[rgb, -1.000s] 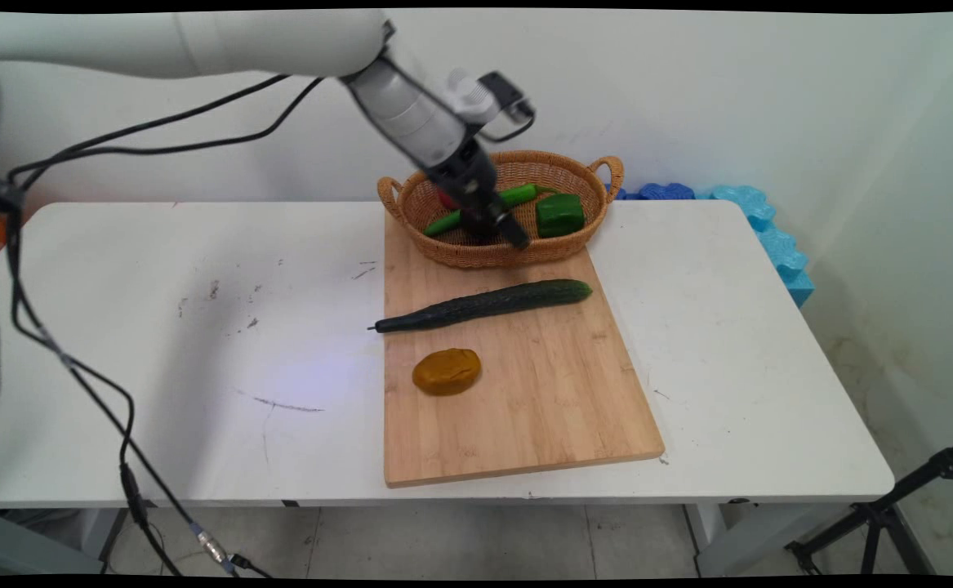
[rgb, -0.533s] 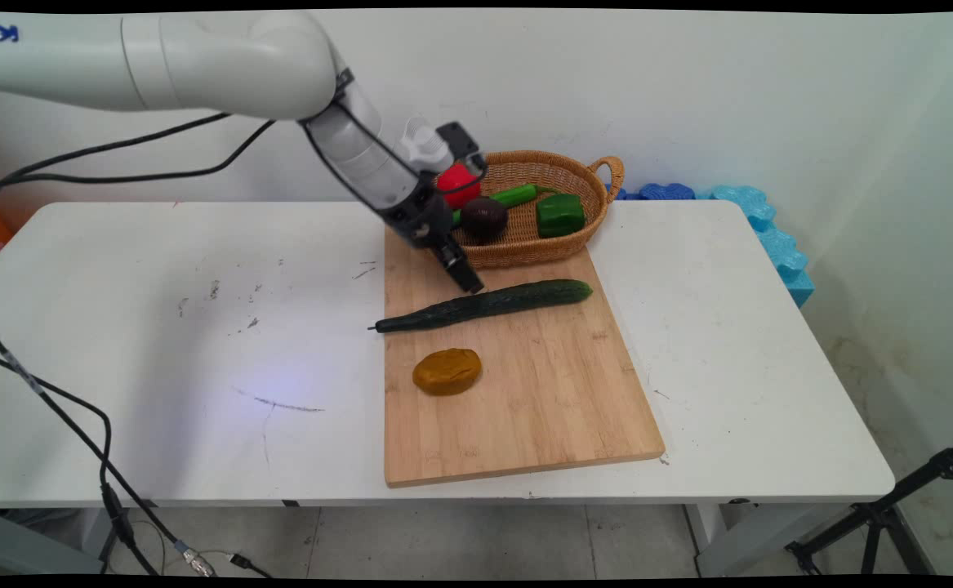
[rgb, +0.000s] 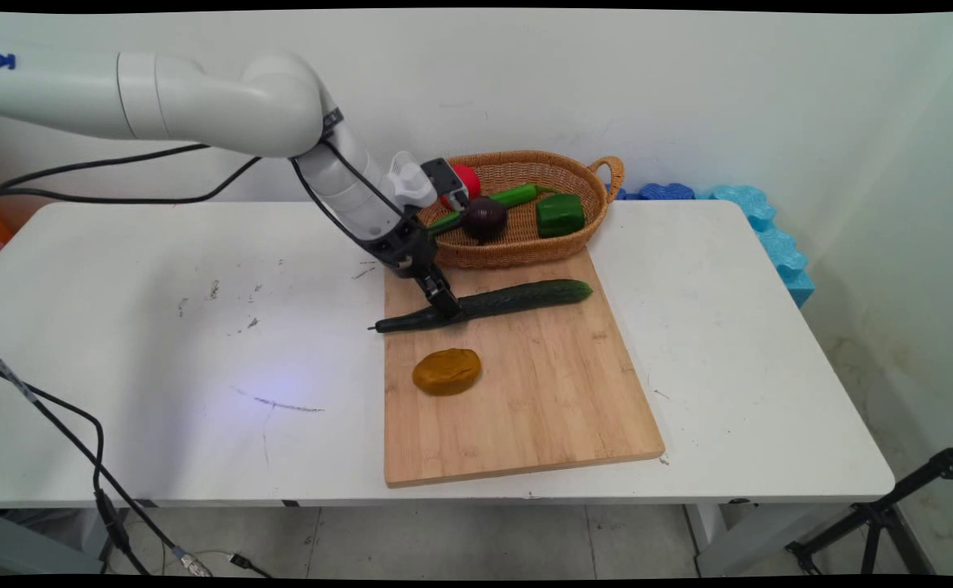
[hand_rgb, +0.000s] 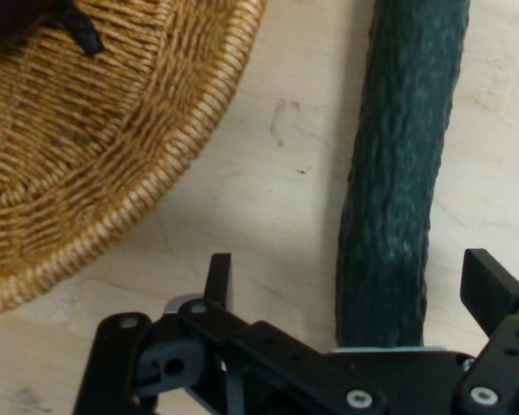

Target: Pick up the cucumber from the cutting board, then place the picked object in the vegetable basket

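You've got a white rectangular table [rgb: 198,343] w/ scuffs and dark marks on its left half. Directly on it lies a light bamboo cutting board [rgb: 541,392], rectangular, right of centre, running from near the far edge to just short of the near edge. A long dark green cucumber's [rgb: 525,297] stem tip overhangs the board's left edge.

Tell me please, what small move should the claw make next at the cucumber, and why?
Probably close. The claw is open and low over the cutting board; the cucumber lies between its fingers, nearer one finger than the other. Closing gently should grip it near its thin end.
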### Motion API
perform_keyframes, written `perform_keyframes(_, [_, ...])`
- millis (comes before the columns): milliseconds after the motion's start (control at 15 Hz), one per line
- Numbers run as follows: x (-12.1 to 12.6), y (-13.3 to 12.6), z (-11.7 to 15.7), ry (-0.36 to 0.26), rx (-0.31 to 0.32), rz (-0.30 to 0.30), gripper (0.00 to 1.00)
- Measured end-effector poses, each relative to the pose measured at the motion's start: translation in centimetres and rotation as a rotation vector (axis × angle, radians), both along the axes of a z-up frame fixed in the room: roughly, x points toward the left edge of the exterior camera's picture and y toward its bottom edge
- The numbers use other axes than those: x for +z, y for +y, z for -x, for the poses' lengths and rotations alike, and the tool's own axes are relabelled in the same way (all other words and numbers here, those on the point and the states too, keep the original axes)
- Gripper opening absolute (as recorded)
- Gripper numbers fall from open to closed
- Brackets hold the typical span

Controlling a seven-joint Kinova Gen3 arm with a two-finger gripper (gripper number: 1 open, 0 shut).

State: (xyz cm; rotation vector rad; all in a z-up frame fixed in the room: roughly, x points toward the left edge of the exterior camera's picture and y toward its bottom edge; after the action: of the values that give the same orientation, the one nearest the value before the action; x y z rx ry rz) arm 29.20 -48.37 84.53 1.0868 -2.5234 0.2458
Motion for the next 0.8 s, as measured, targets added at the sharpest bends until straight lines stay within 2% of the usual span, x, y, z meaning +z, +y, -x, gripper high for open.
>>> perform_keyframes(333, [-0.72, 0.34, 0.07, 0.005, -0.007, 0.001, 1.00])
perform_keyframes(400, [-0.83, 0.41, 0.11, 0.008, -0.008, 0.003, 0.00])
perform_keyframes(800, [-0.60, 0.96, 0.53, 0.031, -0.030, 0.014, 0.00])
